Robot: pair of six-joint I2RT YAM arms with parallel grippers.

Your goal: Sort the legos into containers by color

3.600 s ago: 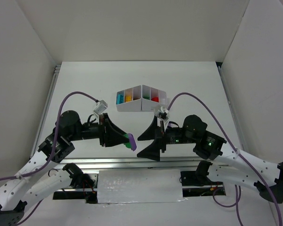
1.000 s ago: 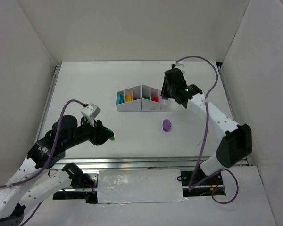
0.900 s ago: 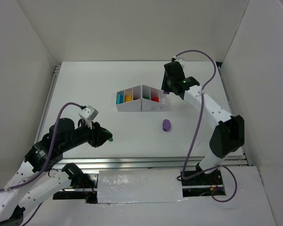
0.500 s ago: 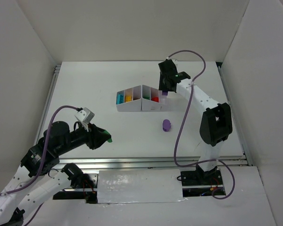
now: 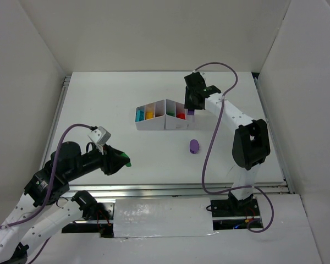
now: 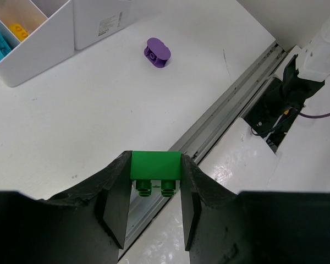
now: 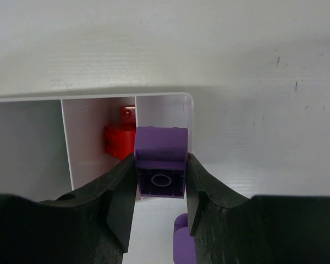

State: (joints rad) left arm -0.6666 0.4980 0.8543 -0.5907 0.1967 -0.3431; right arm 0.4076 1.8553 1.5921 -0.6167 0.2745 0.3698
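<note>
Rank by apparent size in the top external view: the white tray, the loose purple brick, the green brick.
1. white tray
2. loose purple brick
3. green brick, unsure: the left gripper hides most of it.

Tray point(image 5: 154, 125) mid-table point(image 5: 99, 110), bricks point(image 5: 149, 115) in compartments. Loose brick point(image 5: 193, 146) on table before tray's right end. Right gripper point(image 5: 190, 110), brick point(image 7: 160, 162) in jaws, over tray's right end; left gripper point(image 5: 126, 163), second brick point(image 6: 155, 165), front-left.

White table point(image 5: 104, 96) — organizer tray point(image 5: 154, 125), loose purple brick point(image 5: 193, 146)
</note>
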